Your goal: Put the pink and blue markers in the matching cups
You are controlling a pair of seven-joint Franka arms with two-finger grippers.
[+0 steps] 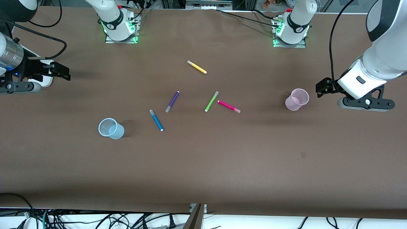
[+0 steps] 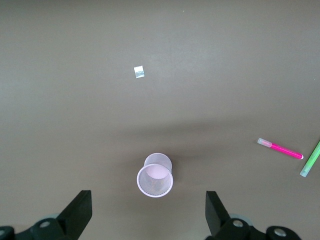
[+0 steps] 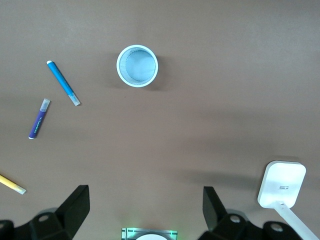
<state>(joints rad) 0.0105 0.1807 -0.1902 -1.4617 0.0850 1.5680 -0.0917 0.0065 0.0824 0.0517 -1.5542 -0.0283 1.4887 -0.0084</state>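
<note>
The pink marker [image 1: 229,106] lies flat mid-table beside a lime-green pen; the left wrist view also shows this pink marker [image 2: 280,149]. The blue marker [image 1: 156,120] [image 3: 63,83] lies flat between a purple pen and the pale blue cup [image 1: 110,128] [image 3: 137,66], which stands upright toward the right arm's end. The pale pink cup [image 1: 297,99] [image 2: 155,175] stands upright toward the left arm's end. My left gripper [image 1: 321,87] [image 2: 149,215] hangs open and empty over the table beside the pink cup. My right gripper [image 1: 63,72] [image 3: 145,210] hangs open and empty over the right arm's end.
A lime-green pen [image 1: 211,101] [image 2: 311,160], a purple pen [image 1: 172,101] [image 3: 39,119] and a yellow pen [image 1: 197,67] [image 3: 12,184] lie loose mid-table. A small pale scrap [image 2: 139,72] sits on the brown tabletop [image 1: 222,165]. The arm bases [image 1: 120,28] stand along the back edge.
</note>
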